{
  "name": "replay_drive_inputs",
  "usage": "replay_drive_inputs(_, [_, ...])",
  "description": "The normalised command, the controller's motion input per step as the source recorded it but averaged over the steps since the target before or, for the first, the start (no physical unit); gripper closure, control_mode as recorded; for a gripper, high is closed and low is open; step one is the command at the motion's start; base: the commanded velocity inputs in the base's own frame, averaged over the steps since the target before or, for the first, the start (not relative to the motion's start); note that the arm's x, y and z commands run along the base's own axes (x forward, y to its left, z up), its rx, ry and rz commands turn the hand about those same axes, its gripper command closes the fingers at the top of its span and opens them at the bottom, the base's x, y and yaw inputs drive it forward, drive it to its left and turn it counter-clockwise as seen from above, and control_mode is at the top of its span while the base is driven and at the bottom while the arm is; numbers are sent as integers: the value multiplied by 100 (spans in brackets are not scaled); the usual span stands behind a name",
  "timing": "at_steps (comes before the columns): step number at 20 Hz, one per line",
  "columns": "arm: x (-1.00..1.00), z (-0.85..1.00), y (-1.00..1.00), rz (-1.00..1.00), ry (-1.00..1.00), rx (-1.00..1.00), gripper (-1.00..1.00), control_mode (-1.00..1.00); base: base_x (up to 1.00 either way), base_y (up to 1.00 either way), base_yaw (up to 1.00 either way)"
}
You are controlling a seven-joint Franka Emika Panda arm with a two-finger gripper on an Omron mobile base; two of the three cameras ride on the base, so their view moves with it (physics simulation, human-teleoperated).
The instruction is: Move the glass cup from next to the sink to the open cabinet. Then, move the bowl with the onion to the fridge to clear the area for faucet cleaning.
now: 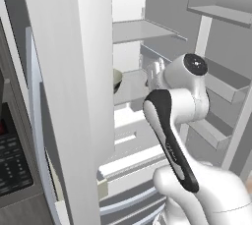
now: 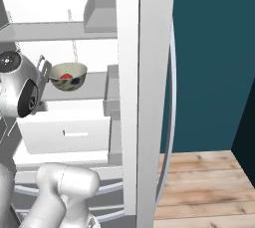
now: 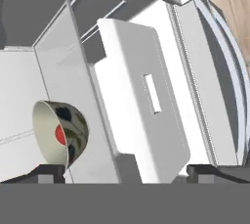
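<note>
The cream bowl point(image 2: 69, 76) rests on a middle shelf of the open fridge point(image 2: 60, 30), with the small red onion point(image 2: 65, 76) inside it. In the left base view only the bowl's rim point(image 1: 117, 79) peeks from behind the fridge's open left door. The hand view is rolled, so the bowl point(image 3: 61, 132) appears on its side with the onion point(image 3: 59, 134) showing, just above the left fingertip point(image 3: 49, 171). My gripper point(image 3: 127, 171) is open, holds nothing, and sits slightly back from the bowl at shelf height.
A white fridge drawer point(image 3: 146, 100) lies below the shelf. The fridge door with its bins point(image 1: 221, 86) stands open on the right. A dark appliance panel point(image 1: 12, 155) is at the left. Wooden floor point(image 2: 199, 182) and a teal wall point(image 2: 209, 57) lie beyond the door edge.
</note>
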Motion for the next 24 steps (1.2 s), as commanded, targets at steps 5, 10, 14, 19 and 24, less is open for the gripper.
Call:
replay_drive_inputs(5, [-20,10,-7,-3,0,1,-100,100,-80,-49,-8])
replay_drive_inputs(10, [0,0,0,0,0,0,-100,100,-100,-49,-11])
replay_drive_inputs(14, [0,0,0,0,0,0,-100,100,-100,-5,17])
replay_drive_inputs(19, [0,0,0,0,0,0,-100,100,-97,1,59])
replay_drive_inputs(24, [0,0,0,0,0,0,-100,100,-67,13,75])
